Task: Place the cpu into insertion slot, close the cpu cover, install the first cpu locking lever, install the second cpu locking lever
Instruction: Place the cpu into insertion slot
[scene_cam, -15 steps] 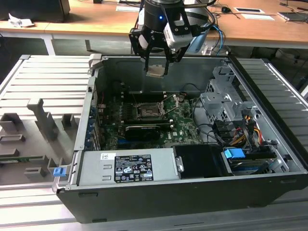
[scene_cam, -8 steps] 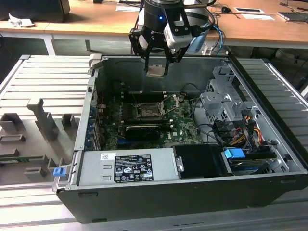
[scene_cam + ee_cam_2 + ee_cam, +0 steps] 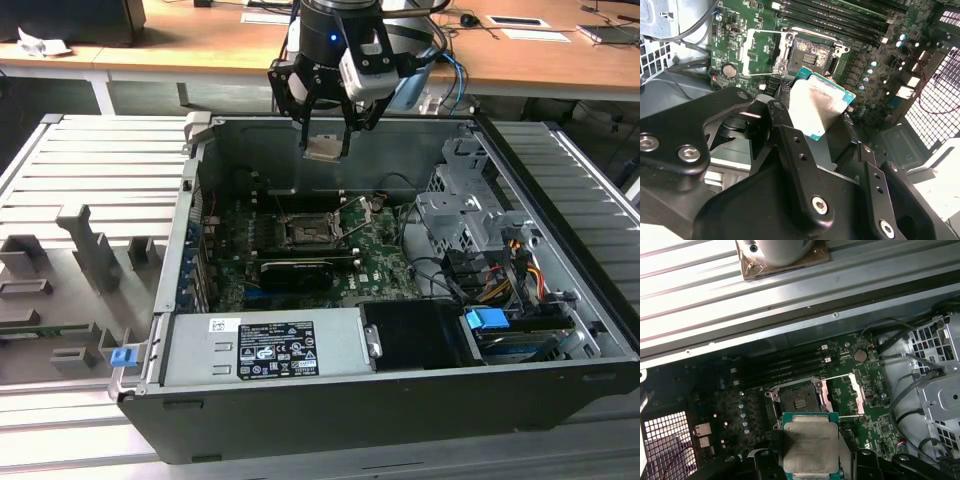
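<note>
The cpu (image 3: pixel 810 452) — small flat silver-grey chip — clamped by its edges in the black gripper (image 3: pixel 326 140), face up above the square black insertion slot (image 3: pixel 799 401), likely for alignment.

The tool (image 3: pixel 326 142) is matt black, built of flat, angular link bars joined at pivots. In the second wrist view its links (image 3: pixel 795 165) carry round silver socket-head screws (image 3: pixel 689 153) and small plain holes. In the exterior view the wrist (image 3: pixel 335 15) is a black cylinder with a glowing blue light (image 3: pixel 333 38). A pale grey box (image 3: pixel 362 68) is mounted beside it, and black cables (image 3: pixel 425 55) run off.
</note>
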Robot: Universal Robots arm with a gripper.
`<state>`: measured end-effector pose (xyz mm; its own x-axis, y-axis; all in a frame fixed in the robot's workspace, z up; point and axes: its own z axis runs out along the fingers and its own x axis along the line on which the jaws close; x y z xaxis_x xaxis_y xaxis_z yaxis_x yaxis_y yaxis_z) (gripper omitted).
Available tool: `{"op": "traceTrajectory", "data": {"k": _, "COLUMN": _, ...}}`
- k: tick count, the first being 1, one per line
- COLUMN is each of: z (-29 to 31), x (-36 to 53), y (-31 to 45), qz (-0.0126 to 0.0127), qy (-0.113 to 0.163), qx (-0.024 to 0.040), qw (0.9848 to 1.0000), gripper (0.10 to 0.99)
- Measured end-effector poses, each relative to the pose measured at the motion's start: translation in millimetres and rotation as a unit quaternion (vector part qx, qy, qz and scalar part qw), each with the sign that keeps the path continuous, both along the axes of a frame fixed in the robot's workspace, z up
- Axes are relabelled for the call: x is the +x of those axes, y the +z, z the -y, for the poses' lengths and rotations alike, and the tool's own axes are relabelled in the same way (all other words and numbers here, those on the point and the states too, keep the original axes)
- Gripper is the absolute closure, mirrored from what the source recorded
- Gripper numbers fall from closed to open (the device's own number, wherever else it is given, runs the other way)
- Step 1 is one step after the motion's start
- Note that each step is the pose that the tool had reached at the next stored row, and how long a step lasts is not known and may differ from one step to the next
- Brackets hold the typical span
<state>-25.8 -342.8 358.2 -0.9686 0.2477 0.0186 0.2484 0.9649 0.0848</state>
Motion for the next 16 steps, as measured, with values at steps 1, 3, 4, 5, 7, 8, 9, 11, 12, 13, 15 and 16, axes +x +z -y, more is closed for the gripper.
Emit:
{"op": "traceTrajectory", "data": {"k": 1, "z": 0.0, "x": 0.0, "y": 0.0, "qz": 0.0, "qy": -0.001, "qx": 0.0, "qw": 1.0, "gripper": 0.553}}
{"op": "traceTrajectory", "data": {"k": 3, "z": 0.0, "x": 0.0, "y": -0.1, "qz": 0.0, "qy": -0.002, "qx": 0.0, "qw": 1.0, "gripper": 0.553}}
{"op": "traceTrajectory", "data": {"k": 4, "z": 0.0, "x": 0.0, "y": 0.0, "qz": 0.0, "qy": -0.002, "qx": 0.0, "qw": 1.0, "gripper": 0.553}}
{"op": "traceTrajectory", "data": {"k": 5, "z": 0.0, "x": 0.0, "y": -0.1, "qz": 0.0, "qy": -0.003, "qx": 0.0, "qw": 1.0, "gripper": 0.553}}
{"op": "traceTrajectory", "data": {"k": 7, "z": 0.0, "x": 0.0, "y": -0.1, "qz": 0.0, "qy": -0.004, "qx": 0.0, "qw": 1.0, "gripper": 0.553}}
{"op": "traceTrajectory", "data": {"k": 8, "z": 0.0, "x": 0.0, "y": -0.1, "qz": 0.0, "qy": -0.004, "qx": 0.0, "qw": 1.0, "gripper": 0.553}}
{"op": "traceTrajectory", "data": {"k": 9, "z": 0.0, "x": 0.0, "y": -0.1, "qz": 0.0, "qy": -0.005, "qx": 0.0, "qw": 1.0, "gripper": 0.553}}
{"op": "traceTrajectory", "data": {"k": 11, "z": 0.0, "x": 0.0, "y": -0.1, "qz": 0.0, "qy": -0.006, "qx": 0.0, "qw": 1.0, "gripper": 0.553}}
{"op": "traceTrajectory", "data": {"k": 12, "z": 0.0, "x": 0.0, "y": -0.2, "qz": 0.0, "qy": -0.007, "qx": 0.0, "qw": 1.0, "gripper": 0.553}}
{"op": "traceTrajectory", "data": {"k": 13, "z": 0.0, "x": 0.0, "y": -0.2, "qz": 0.0, "qy": -0.008, "qx": 0.0, "qw": 1.0, "gripper": 0.553}}
{"op": "traceTrajectory", "data": {"k": 15, "z": 0.0, "x": 0.0, "y": -0.3, "qz": 0.0, "qy": -0.009, "qx": 0.0, "qw": 1.0, "gripper": 0.553}}
{"op": "traceTrajectory", "data": {"k": 16, "z": 0.0, "x": 0.0, "y": -0.3, "qz": 0.0, "qy": -0.009, "qx": 0.0, "qw": 1.0, "gripper": 0.553}}
